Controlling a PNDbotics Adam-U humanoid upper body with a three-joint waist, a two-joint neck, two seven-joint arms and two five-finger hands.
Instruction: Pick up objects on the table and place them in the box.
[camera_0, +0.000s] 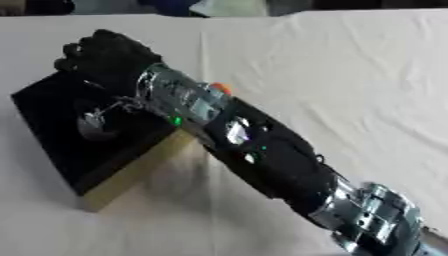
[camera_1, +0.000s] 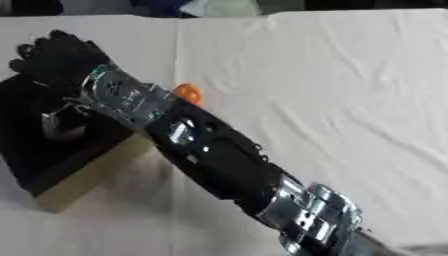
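Our right hand (camera_0: 105, 55) reaches across from the lower right and hangs over the far part of the box (camera_0: 52, 150), and we cannot tell from either view whether its fingers are apart or closed on anything. Inside the box, just below the wrist, we see a pale, dull object (camera_0: 98, 122) lying on the black lining (our thumb partly hides it, and its shape stays unclear). Beside the box, a small orange thing (camera_1: 186, 93) peeks out from behind the forearm, on the white cloth (camera_0: 350, 75).
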